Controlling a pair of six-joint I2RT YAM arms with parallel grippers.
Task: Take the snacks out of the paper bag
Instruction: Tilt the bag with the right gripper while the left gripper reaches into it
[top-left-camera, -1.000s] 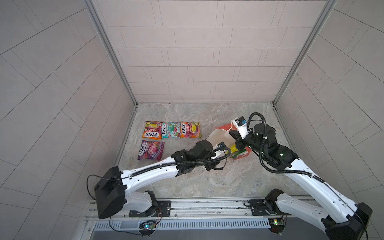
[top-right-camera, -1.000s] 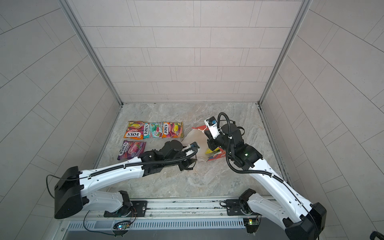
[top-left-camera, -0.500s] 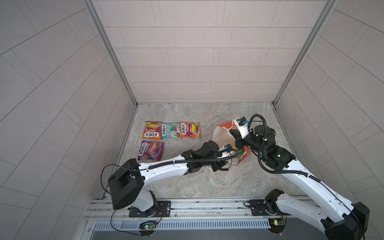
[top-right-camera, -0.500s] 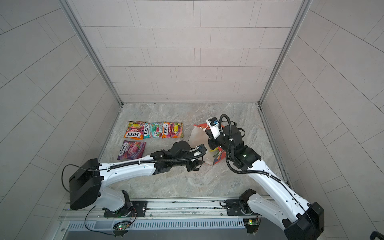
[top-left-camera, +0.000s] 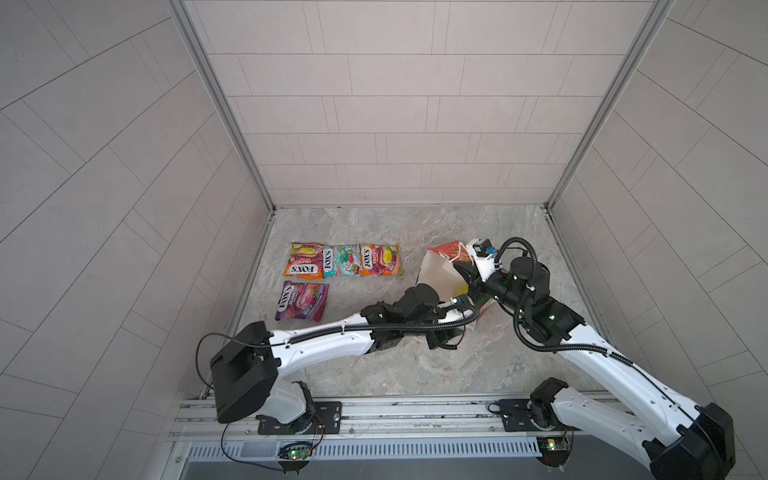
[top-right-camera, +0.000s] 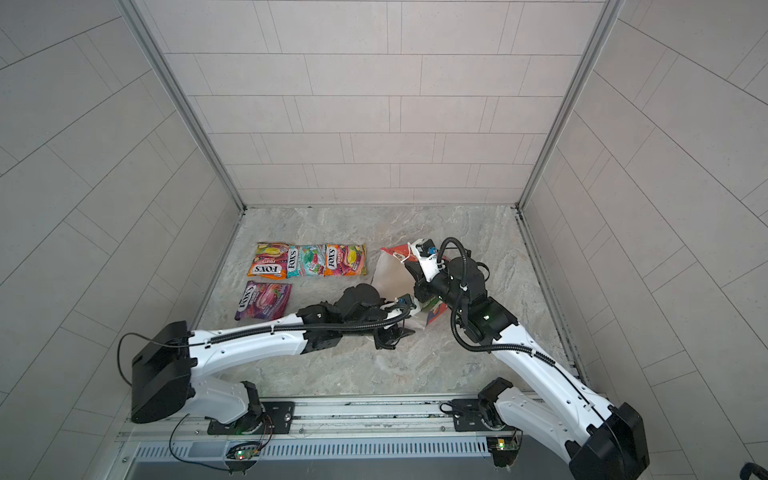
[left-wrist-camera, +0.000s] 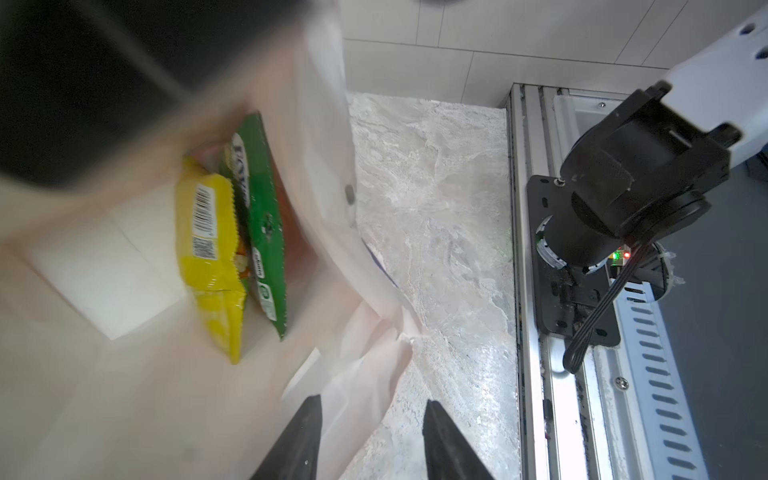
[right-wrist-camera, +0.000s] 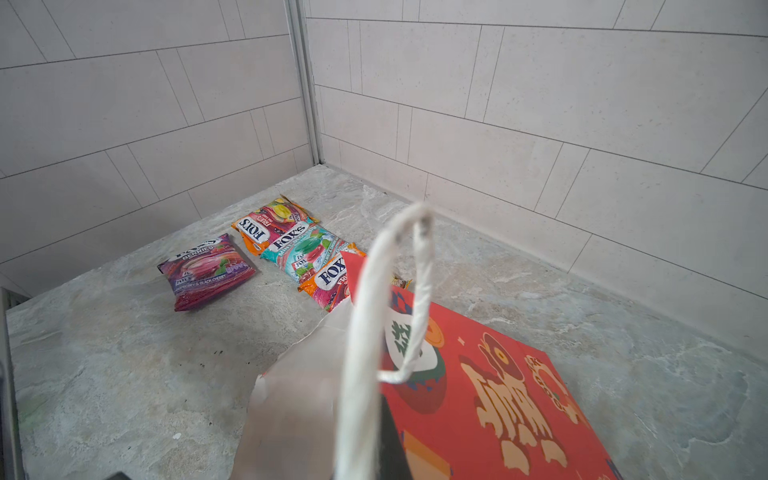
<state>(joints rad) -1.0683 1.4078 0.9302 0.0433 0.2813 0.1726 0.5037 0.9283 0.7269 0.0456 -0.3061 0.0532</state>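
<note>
Four snacks lie flat at the left of the grey marbled worktop (top-left-camera: 365, 374), well apart from the paper bag. An orange packet (top-left-camera: 304, 266), a teal packet (top-left-camera: 341, 261) and a second orange packet (top-left-camera: 380, 259) touch side by side in a row toward the back wall. A purple packet (top-left-camera: 302, 302) lies alone just in front of the row's left end. All are glossy, with dark FOX'S lettering on a white label and fruit pictures.

The left arm stretches low across the middle and covers the bag's near lower part in both top views. The left gripper (left-wrist-camera: 370, 440) is at the bag's mouth. Its fingers (left-wrist-camera: 305, 436) are apart with the creased white rim between them. I cannot tell whether they touch the paper.

The paper bag (top-left-camera: 440, 272) sits right of centre, tilted, with its mouth turned toward the left arm and its white inside showing. Its outer face (right-wrist-camera: 498, 395) is red with gold characters. Deep inside, in the left wrist view, a yellow packet (left-wrist-camera: 208, 257) with a barcode and a green packet (left-wrist-camera: 259, 232) stand on edge against each other.

The right gripper (top-left-camera: 464, 271) is at the bag's upper rim. Its fingers are together, clamped on the bag beside the white cord handle (right-wrist-camera: 374, 332). Paper and cord hide most of them.
</note>
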